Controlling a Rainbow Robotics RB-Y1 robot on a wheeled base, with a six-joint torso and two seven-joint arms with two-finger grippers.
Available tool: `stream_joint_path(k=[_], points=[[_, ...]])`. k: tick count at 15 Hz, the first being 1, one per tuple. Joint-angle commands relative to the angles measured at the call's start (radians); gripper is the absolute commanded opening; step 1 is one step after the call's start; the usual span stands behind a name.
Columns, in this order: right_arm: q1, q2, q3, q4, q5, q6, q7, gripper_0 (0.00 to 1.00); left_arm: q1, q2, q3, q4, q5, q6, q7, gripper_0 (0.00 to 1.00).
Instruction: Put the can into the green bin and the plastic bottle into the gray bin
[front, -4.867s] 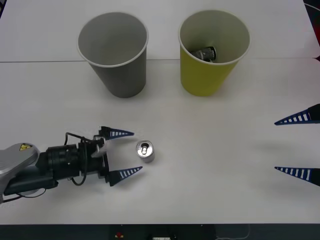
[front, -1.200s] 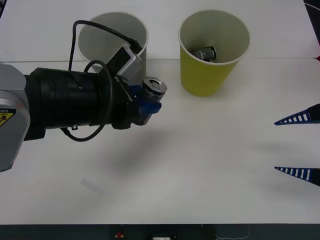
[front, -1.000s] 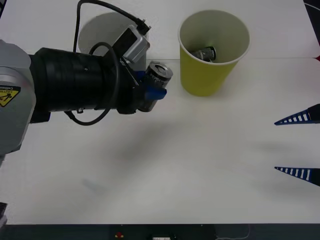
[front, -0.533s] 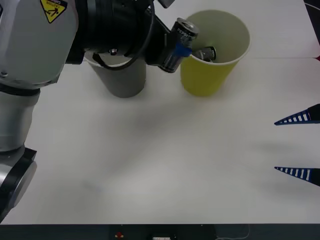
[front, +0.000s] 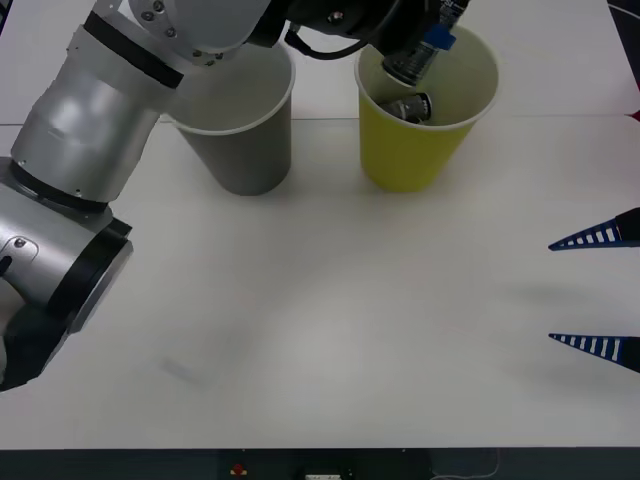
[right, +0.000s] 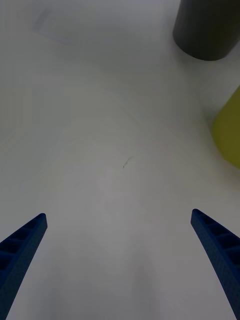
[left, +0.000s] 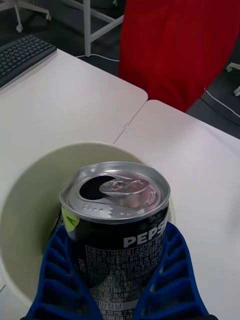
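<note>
My left gripper (front: 420, 55) is shut on the can (front: 408, 64), holding it over the mouth of the green bin (front: 412, 160). In the left wrist view the can (left: 118, 220) stands upright between my blue fingers (left: 60, 280), silver pull-tab top facing up, with the green bin's whitish inside (left: 27, 215) right below it. The gray bin (front: 240, 140) stands to the left of the green one, partly behind my left arm. My right gripper (front: 598, 290) waits open at the table's right edge. The plastic bottle is out of view.
Another can (front: 409, 106) lies on its side inside the green bin. The right wrist view has the gray bin (right: 207, 27) and the green bin's side (right: 229, 132) beyond bare white table (right: 115, 165). On the table is a keyboard (left: 22, 57) and behind it something red (left: 180, 45).
My left gripper closed on the can on the table, lifted it, and carried it up and to the right to above the green bin. The right arm has not moved.
</note>
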Motion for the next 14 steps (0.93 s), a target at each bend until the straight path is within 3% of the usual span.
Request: stream_joint_path(k=[1,6,7,8,9,10,14], points=[[0.000,0.000,0.000,0.000,0.000,0.000,0.000,1.00,-0.037,-0.014,-0.078,0.093,-0.018,0.097,-0.018,0.00],[0.000,0.000,0.000,0.000,0.000,0.000,0.000,1.00,-0.035,-0.015,-0.151,0.116,-0.092,0.144,-0.022,0.00],[0.000,0.000,0.000,0.000,0.000,0.000,0.000,1.00,-0.035,-0.015,-0.153,0.114,-0.092,0.144,-0.024,0.11],[0.000,0.000,0.000,0.000,0.000,0.000,0.000,1.00,-0.035,-0.015,-0.154,0.114,-0.092,0.144,-0.029,0.67],[0.000,0.000,0.000,0.000,0.000,0.000,0.000,1.00,-0.035,-0.017,-0.154,0.116,-0.092,0.144,-0.032,0.91],[0.000,0.000,0.000,0.000,0.000,0.000,0.000,1.00,-0.035,-0.017,-0.154,0.116,-0.090,0.144,-0.039,1.00],[0.000,0.000,0.000,0.000,0.000,0.000,0.000,1.00,-0.035,-0.017,-0.153,0.108,-0.065,0.144,-0.082,1.00]])
